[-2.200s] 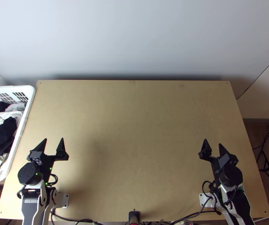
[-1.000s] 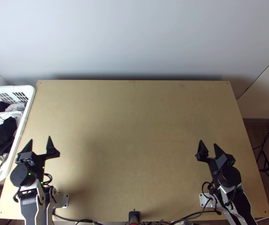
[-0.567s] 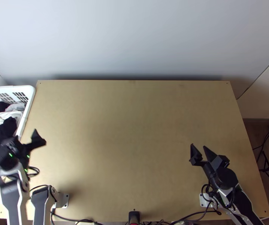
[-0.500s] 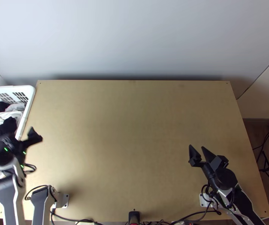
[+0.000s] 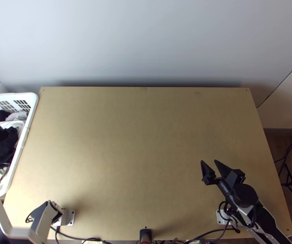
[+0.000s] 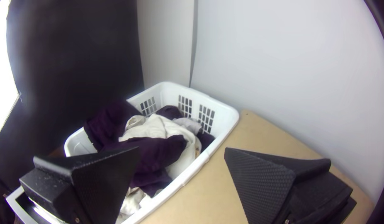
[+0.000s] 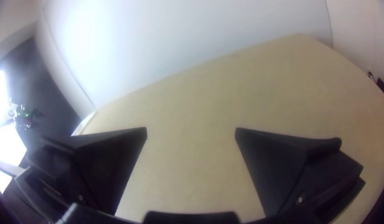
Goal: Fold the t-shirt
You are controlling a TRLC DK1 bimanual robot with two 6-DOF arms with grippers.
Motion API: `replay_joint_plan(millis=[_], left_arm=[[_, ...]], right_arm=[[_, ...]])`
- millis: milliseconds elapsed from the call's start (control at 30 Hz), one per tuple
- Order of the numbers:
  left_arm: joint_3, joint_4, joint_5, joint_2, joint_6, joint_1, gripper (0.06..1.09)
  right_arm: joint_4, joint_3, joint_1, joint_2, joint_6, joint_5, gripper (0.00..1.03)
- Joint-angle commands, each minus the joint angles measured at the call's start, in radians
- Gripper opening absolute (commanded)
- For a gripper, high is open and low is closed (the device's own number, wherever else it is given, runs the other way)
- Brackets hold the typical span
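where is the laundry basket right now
In the top view, the white basket is on the far left, beside the left edge of the table, holding dark and white clothes.

Looked like a robotics lab
Had two robot arms [image 5: 268,223] mounted at a wooden table [image 5: 146,150], cables [image 5: 70,237] and pale wall panels [image 5: 146,40].

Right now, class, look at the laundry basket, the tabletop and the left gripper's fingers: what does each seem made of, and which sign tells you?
Basket: probably moulded plastic, smooth white; rounded rim, slotted walls.
Tabletop: wood or wood-look board; light tan, fairly matt, thin-edged.
Left gripper's fingers: perhaps hard plastic, black and mostly matt; inner faces finely patterned, possibly rubber.
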State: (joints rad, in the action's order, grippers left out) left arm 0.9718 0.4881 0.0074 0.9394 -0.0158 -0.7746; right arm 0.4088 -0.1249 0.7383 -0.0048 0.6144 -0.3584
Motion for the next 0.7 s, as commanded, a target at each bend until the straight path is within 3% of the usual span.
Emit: replay_joint_plan(millis=[0, 333, 667], left_arm=[[0.042, -0.037, 0.000, 0.240, 0.125, -0.172, 1.04], [0.053, -0.275, -0.001, 0.484, 0.203, -0.344, 1.03], [0.045, -0.312, -0.067, 0.668, 0.228, -0.357, 1.03]], right_arm=[[-0.077, -0.009, -0.017, 0.000, -0.128, 0.001, 0.99], [-0.080, -0.005, -0.083, 0.000, -0.140, 0.001, 0.99], [-0.079, 0.016, 0.069, -0.001, -0.122, 0.003, 0.99]])
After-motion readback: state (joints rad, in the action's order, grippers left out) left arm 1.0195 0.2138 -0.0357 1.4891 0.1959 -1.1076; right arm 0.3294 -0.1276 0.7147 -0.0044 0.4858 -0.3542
